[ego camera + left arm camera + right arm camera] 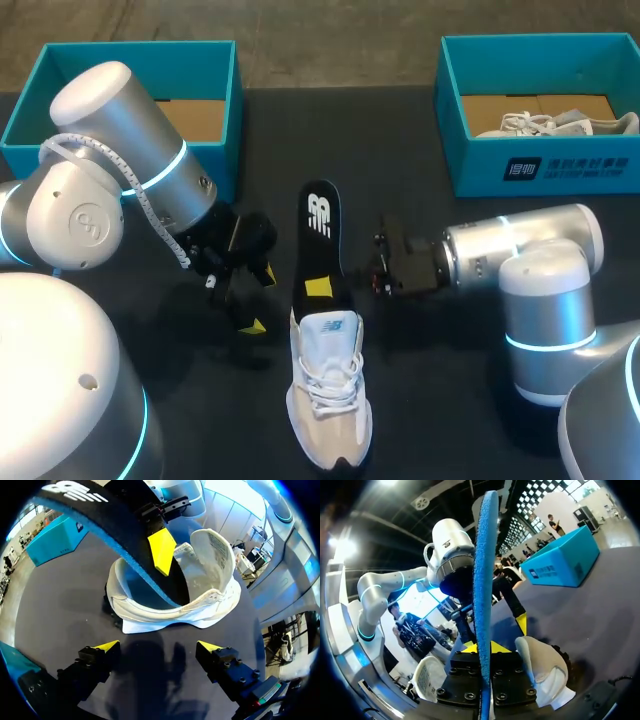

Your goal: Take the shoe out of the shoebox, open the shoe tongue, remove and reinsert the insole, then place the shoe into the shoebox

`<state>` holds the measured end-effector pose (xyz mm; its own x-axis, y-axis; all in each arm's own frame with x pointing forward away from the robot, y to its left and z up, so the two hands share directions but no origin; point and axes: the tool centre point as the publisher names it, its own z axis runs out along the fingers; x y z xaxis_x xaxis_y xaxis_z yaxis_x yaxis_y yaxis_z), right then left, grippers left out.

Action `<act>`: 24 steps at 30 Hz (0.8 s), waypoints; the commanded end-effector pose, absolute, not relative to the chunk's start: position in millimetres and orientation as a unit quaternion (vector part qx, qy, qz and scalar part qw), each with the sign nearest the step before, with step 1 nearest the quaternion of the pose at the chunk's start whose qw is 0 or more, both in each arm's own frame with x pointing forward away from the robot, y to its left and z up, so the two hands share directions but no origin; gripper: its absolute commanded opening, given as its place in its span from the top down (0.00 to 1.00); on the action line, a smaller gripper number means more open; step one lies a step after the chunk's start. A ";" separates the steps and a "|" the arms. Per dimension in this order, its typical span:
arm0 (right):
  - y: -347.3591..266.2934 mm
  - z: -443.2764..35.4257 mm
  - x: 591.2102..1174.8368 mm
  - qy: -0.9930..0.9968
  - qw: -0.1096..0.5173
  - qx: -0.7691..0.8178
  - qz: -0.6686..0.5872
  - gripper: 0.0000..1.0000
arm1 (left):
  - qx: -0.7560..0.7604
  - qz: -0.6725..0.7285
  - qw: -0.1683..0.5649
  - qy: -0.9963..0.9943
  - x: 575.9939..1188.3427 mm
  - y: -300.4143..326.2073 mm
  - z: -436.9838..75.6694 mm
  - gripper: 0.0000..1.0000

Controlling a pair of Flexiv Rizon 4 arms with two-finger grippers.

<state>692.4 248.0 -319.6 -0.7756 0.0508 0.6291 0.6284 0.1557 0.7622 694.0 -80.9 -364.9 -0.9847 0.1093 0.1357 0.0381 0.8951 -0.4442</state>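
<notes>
A white shoe (327, 395) lies on the dark table, toe toward the near edge. Its black insole (319, 225) with a blue underside sticks out of the shoe opening, slanting up and away. My right gripper (320, 288) comes in from the right and is shut on the insole, one yellow tip flat on its face. In the right wrist view the insole (483, 575) stands edge-on between the right gripper's (484, 647) tips, above the shoe (542, 672). My left gripper (260, 300) is open, left of the shoe. The left gripper (159, 647) faces the shoe (172, 615) and insole (125, 535), touching neither.
A teal shoebox (30, 125) stands at the back left with brown cardboard inside. A second teal shoebox (545, 165) at the back right holds another white shoe (560, 123). My right arm's elbow (545, 290) stands at the right.
</notes>
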 end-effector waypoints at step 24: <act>250.7 -352.4 666.3 -0.722 0.269 -0.272 -0.576 1.00 | -0.038 0.226 0.078 -0.970 693.3 -80.3 -365.3 0.00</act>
